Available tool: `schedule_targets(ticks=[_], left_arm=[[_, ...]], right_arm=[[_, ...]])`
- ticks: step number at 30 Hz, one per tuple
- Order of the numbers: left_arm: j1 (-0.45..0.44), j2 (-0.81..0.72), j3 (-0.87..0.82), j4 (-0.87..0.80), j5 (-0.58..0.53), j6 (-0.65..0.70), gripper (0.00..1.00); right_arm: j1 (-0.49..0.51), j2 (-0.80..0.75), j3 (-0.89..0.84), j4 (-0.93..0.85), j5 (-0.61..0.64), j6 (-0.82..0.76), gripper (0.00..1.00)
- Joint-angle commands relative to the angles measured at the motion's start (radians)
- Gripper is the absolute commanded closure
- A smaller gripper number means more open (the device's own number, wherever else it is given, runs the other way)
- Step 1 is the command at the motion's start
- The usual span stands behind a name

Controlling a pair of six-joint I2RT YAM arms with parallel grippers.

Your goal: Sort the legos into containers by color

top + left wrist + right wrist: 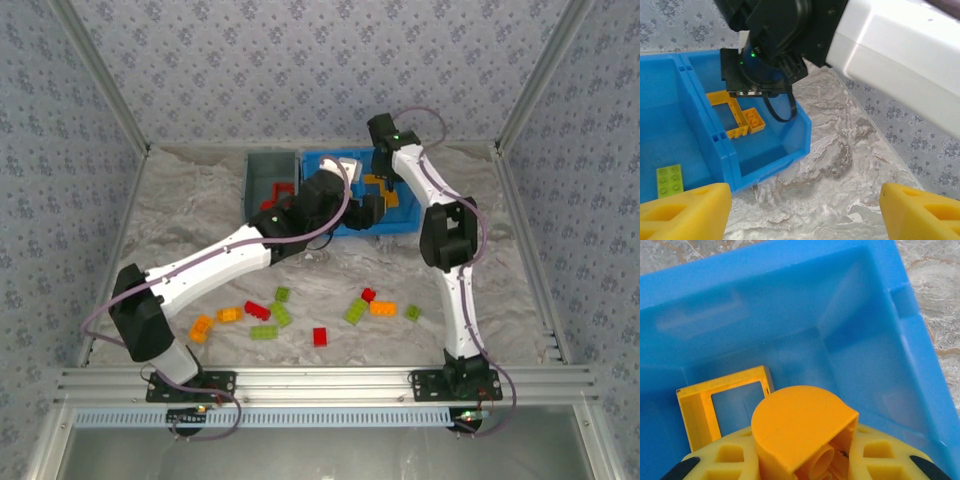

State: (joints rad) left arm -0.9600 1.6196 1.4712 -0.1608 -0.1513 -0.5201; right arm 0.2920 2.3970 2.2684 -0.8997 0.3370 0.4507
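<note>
**Both arms at the blue bin, loose bricks in front**

The table (200,215) has a marbled grey cover. The left arm (215,262) lies across it from 7 o'clock toward the back centre and covers part of the bins from above. The right arm (455,290) rises from 5 o'clock and bends down into the blue double bin (775,150) at about 12 o'clock. Its black wrist blocks the back of the right compartment in the left wrist view.

The grey bin (262,170) stands just beside the blue one, at 11 o'clock, with red pieces (283,190) inside.

The left gripper (805,215) is spread wide and holds nothing, over the table at the near edge of the blue bin. The right gripper (805,462) is closed around an orange piece (800,422) with a round top, inside the right compartment.

On that floor lie an orange frame (720,397) and, just beside it, an orange brick (754,120). A green brick (669,180) lies in the left compartment.

Loose bricks (355,311) in red, orange and green are scattered from 7 to 5 o'clock, between the two arms.
</note>
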Motion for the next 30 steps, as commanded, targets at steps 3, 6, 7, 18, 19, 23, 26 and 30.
schedule_targets(ticks=[3,6,7,18,19,23,26,30], left_arm=[[0.004,0.017,0.048,0.026,0.032,0.024,0.22],[0.004,0.012,0.045,0.016,0.036,0.026,0.22],[0.004,0.008,0.042,0.012,0.036,0.026,0.22],[0.003,-0.099,-0.07,-0.026,0.0,0.007,0.22],[0.003,-0.115,-0.083,-0.038,-0.007,0.004,0.22],[0.002,-0.194,-0.133,-0.148,-0.084,-0.03,0.23],[0.006,-0.248,-0.153,-0.315,-0.155,-0.086,0.25],[0.013,-0.332,-0.222,-0.5,-0.221,-0.176,0.26]], right_arm=[[-0.008,0.076,0.082,-0.039,0.026,-0.03,0.73],[-0.005,0.089,0.098,-0.039,0.028,-0.032,0.64],[-0.005,0.087,0.1,-0.042,0.029,-0.031,0.61],[0.048,-0.088,0.115,-0.055,0.055,-0.023,0.44],[0.052,-0.115,0.118,-0.064,0.058,-0.014,0.45],[0.088,-0.27,0.056,-0.049,0.088,-0.007,0.49],[0.13,-0.436,-0.073,0.013,0.1,-0.017,0.5],[0.205,-0.671,-0.325,0.127,0.086,-0.028,0.5]])
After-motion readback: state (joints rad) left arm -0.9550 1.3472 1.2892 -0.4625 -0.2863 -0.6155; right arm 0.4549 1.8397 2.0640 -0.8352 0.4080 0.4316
